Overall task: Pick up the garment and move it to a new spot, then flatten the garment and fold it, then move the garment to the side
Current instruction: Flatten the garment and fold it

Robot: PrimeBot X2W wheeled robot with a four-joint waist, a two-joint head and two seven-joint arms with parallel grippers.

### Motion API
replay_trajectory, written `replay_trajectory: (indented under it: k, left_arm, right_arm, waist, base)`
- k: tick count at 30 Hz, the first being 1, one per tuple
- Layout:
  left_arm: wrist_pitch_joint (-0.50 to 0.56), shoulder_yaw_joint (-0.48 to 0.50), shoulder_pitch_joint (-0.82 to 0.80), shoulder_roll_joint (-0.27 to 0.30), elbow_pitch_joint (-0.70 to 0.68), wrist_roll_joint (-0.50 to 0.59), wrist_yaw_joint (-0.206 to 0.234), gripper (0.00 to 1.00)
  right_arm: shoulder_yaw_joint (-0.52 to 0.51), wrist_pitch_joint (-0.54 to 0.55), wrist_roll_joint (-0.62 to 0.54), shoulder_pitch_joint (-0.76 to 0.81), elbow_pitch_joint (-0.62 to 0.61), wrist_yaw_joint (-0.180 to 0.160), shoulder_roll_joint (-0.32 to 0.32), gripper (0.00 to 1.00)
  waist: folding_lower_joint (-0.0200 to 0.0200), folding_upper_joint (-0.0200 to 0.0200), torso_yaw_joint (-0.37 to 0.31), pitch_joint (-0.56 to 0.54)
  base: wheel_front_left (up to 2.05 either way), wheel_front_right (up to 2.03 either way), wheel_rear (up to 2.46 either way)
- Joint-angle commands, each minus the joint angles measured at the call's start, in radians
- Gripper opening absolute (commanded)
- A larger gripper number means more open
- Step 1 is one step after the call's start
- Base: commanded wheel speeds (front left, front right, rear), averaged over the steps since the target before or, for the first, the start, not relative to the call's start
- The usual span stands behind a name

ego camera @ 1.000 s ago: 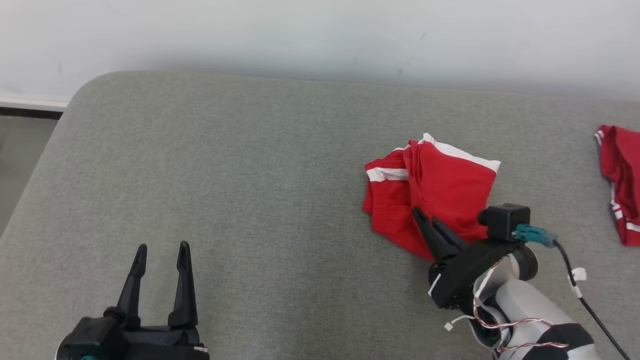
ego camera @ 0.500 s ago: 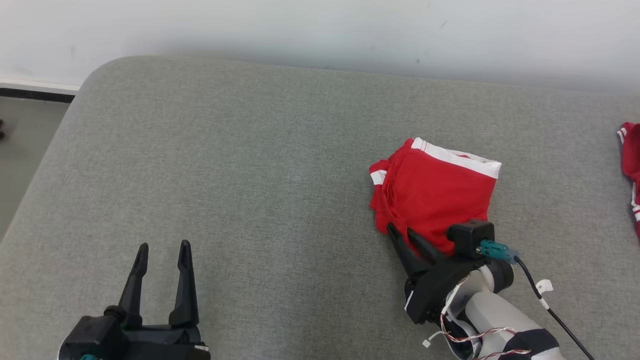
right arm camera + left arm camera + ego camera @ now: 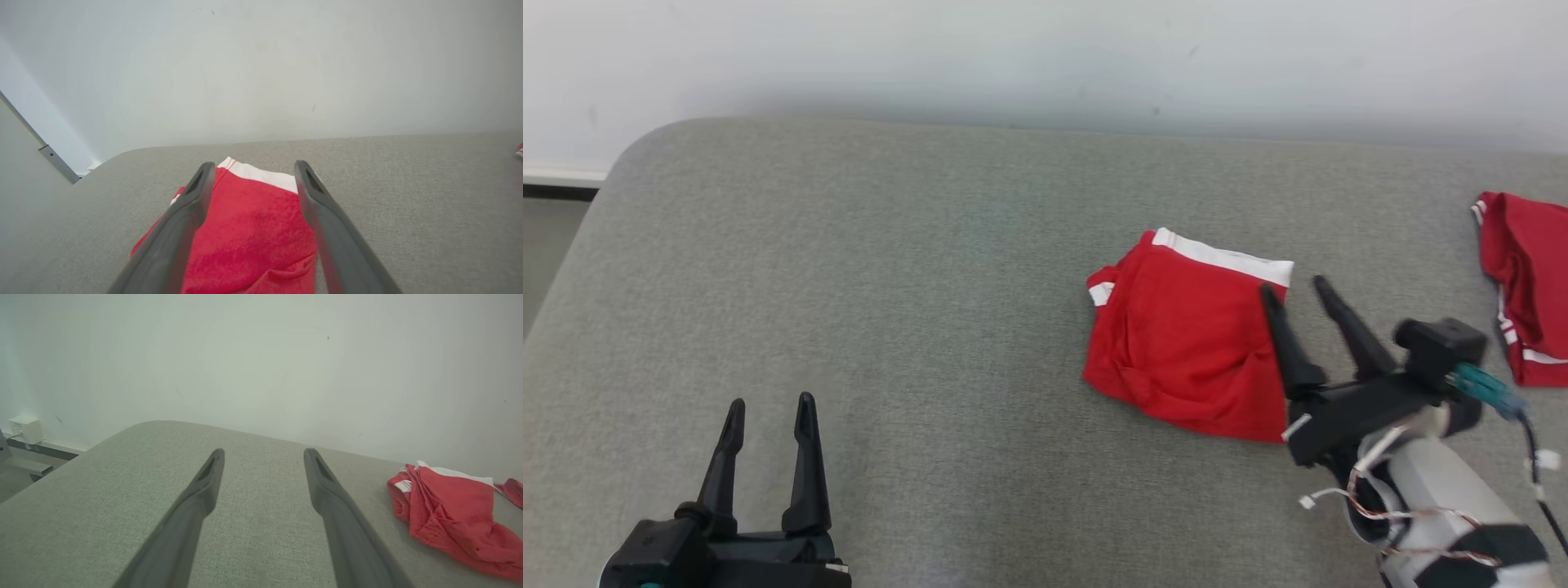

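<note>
You see the folded red garment (image 3: pixel 1176 343) lying right of centre on the grey worktop (image 3: pixel 890 286). The right claw (image 3: pixel 1293 284), clenched on its near edge a second ago, is now released above its right side, so this placement is probably done. The left claw (image 3: pixel 772 399) rests open and empty; a second red garment (image 3: pixel 1523 302) is cut off at the frame edge.

We look down on a grey table top (image 3: pixel 890 310) with a rounded corner at 10 o'clock. A plain white wall (image 3: pixel 1045 57), evenly lit and faintly scuffed, runs behind it from 9 to 3 o'clock. At 9 o'clock a dark baseboard (image 3: pixel 556 190) meets grey floor (image 3: pixel 539 237). In the left wrist view, a small white box (image 3: pixel 26 429) sits at 9 o'clock.
</note>
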Motion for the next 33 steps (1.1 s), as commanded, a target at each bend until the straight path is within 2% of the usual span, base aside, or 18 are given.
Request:
replay_trajectory:
  k: [1,7,15,22,33]
  left_arm:
    - [-0.003,0.007,0.008,0.0,-0.005,0.017,-0.001,1.0]
    - [-0.003,0.017,0.014,0.0,-0.009,0.027,-0.001,1.0]
    - [-0.003,0.034,0.032,0.0,-0.012,0.058,-0.001,1.0]
    - [-0.003,0.035,0.069,0.01,-0.004,0.096,-0.001,1.0]
    - [-0.003,-0.009,0.138,0.05,-0.026,0.134,0.0,1.0]
  right_arm:
    - [-0.045,-0.004,-0.03,0.048,-0.041,-0.003,-0.005,1.0]
    - [-0.211,-0.004,-0.122,0.184,-0.196,-0.003,0.029,1.0]
    - [-0.336,-0.004,-0.217,0.361,-0.36,-0.003,0.085,1.0]
    - [-0.391,-0.004,-0.277,0.485,-0.445,-0.003,0.126,1.0]
    - [-0.407,-0.004,-0.313,0.581,-0.489,-0.003,0.156,1.0]
  waist:
    - [0.0,-0.0001,-0.019,-0.006]
    - [0.0,-0.0001,-0.053,-0.018]
    - [0.0,-0.0001,-0.091,-0.053]
    - [0.0,-0.0001,-0.113,-0.09]
    - [0.0,-0.0001,-0.119,-0.121]
  base:
    - [0.0,0.0,0.0]
    - [0.0,0.0,0.0]
    - [0.0,0.0,0.0]
    - [0.0,0.0,0.0]
    - [0.0,0.0,0.0]
